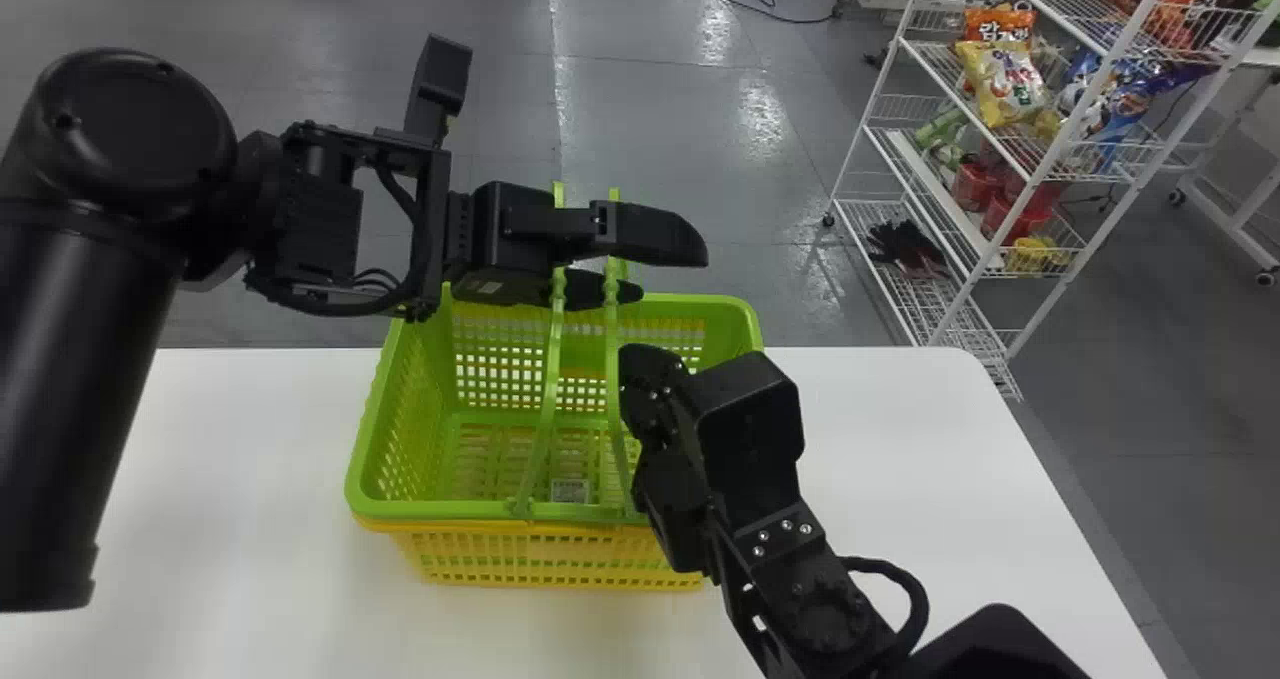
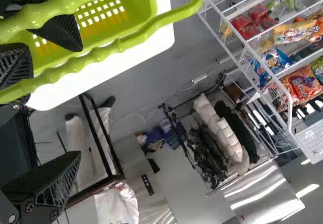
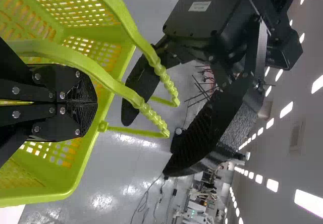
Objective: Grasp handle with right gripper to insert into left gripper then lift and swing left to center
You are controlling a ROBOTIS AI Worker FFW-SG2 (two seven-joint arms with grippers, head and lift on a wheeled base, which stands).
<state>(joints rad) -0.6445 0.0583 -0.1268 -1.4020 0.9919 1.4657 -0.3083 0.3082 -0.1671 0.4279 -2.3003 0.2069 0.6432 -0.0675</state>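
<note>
Handles (image 1: pixel 613 344) run front-to-back, right across the left gripper (image 1: pixel 672 271)
Left's nearer the tops, fingers spread round them; right gripper (image 3: pixel 95 103) is pressed together, empty.

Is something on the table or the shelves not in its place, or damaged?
Dark gloves, it seems, lie on the rack's bottom shelf, below bagged snacks: perhaps out of place. The basket looks undamaged.
</note>
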